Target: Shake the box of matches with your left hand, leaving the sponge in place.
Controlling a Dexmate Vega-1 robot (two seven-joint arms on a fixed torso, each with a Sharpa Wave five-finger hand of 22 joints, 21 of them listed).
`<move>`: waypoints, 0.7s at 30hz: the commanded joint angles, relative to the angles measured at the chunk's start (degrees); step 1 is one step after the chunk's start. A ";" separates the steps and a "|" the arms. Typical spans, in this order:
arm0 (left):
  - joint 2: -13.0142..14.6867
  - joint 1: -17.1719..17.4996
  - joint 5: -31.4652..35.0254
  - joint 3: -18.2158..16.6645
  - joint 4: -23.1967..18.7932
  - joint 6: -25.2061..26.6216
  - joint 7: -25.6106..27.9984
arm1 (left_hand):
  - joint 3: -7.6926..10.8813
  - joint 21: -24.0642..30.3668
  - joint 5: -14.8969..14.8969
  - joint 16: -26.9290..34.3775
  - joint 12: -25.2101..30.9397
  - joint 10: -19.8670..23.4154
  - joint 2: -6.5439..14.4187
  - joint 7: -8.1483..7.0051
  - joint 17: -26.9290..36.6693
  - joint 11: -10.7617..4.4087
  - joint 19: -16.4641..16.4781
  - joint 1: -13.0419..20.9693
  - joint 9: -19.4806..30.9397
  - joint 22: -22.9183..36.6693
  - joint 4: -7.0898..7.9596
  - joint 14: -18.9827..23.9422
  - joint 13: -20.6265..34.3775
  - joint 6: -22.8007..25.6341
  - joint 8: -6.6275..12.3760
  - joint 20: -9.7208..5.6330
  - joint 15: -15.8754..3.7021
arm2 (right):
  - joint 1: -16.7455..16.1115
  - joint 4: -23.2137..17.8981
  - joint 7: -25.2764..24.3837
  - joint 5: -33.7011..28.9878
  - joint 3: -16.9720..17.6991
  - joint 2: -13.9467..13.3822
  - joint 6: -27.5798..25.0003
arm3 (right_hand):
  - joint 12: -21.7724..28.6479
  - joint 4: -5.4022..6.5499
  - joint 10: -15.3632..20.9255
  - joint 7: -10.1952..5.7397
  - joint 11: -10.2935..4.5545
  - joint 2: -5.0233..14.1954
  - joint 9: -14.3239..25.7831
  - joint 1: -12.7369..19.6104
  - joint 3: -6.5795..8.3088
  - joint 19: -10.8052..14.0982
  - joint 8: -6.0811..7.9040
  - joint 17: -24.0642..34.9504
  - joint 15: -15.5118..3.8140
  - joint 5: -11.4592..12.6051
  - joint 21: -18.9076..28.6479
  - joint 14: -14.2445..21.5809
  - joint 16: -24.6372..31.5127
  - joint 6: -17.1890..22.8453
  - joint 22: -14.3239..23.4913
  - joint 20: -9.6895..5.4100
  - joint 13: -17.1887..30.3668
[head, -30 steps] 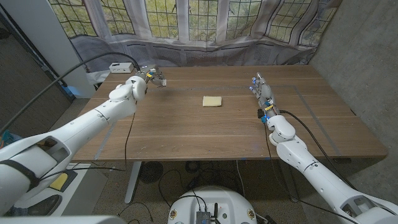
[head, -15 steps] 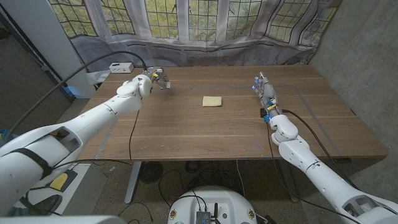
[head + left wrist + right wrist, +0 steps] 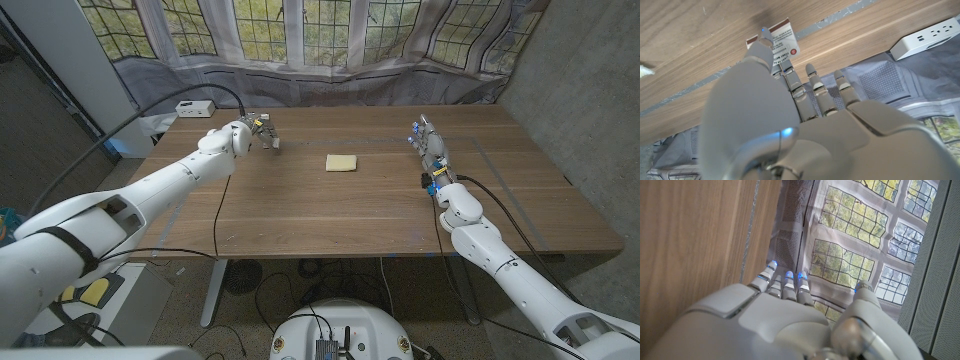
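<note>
The small white box of matches (image 3: 782, 44), printed with dark text and a red round mark and edged in brown, sits in the grasp of the robot's white left hand (image 3: 258, 128), pinched between the thumb and the fingers that curl around it. In the head view the box is too small to make out clearly among the fingers; it is held above the wooden table (image 3: 300, 215), toward the far left part, left of the pale yellow square sponge (image 3: 342, 162).

The sponge lies flat on the boards near the table's middle, well apart from both hands.

To the right of the sponge, the robot's white right hand (image 3: 428, 148) stands on its edge over the table with its fingers held straight and close together, holding nothing.

A grey strip (image 3: 840, 14) runs along the table's dark brown planks near the box. Left of the sponge, on the table's far left corner, a white power strip (image 3: 194, 107) rests with a black cable (image 3: 150, 100) arching past it to the robot's left wrist. Behind the table hangs a grey printed curtain (image 3: 330, 40) showing leaded windows and greenery; a grey textured wall (image 3: 585, 90) stands to the right.
</note>
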 commanded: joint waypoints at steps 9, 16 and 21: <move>-2.57 -2.20 0.37 3.81 5.06 -0.69 -0.83 | 0.13 -0.03 0.47 0.07 0.03 -0.86 2.92 0.16 0.06 -0.05 -0.63 -1.46 0.35 0.18 0.34 -0.63 0.22 -0.51 -0.17 -0.11 -1.79 | -0.08 0.01 0.26 0.30 0.17 -0.34 -0.32 | -0.02 -0.21 0.57 0.36 0.19 0.31 0.25 -0.14 -0.01 0.20 -0.09 0.11 -0.17 -0.10 0.18 0.04 0.39 0.12 0.23 -0.29 0.19; -2.87 -2.14 1.53 4.72 4.94 0.50 -0.39 | 0.12 -0.02 0.47 0.06 0.02 -0.97 2.86 0.04 0.06 -0.10 -0.77 -1.43 0.35 0.19 0.28 -0.84 0.21 -0.64 -0.19 -0.11 -1.72 | -0.15 0.12 0.27 0.33 0.11 -0.17 -0.15 | -0.03 -0.20 0.55 0.38 0.14 0.30 0.25 -0.16 -0.02 0.19 -0.09 0.11 -0.19 -0.10 0.18 0.02 0.38 0.13 0.23 -0.26 0.19; -3.36 -2.29 1.48 5.17 5.95 0.26 -0.32 | 0.12 -0.01 0.47 0.08 0.02 -0.99 2.90 0.01 0.08 -0.08 -0.81 -1.43 0.35 0.19 0.29 -0.88 0.19 -0.61 -0.17 -0.11 -1.74 | -0.18 0.08 0.21 0.33 0.04 -0.12 -0.28 | -0.04 -0.21 0.53 0.44 0.17 0.27 0.25 -0.16 -0.03 0.20 -0.09 0.11 -0.21 -0.11 0.18 0.04 0.39 0.14 0.23 -0.28 0.19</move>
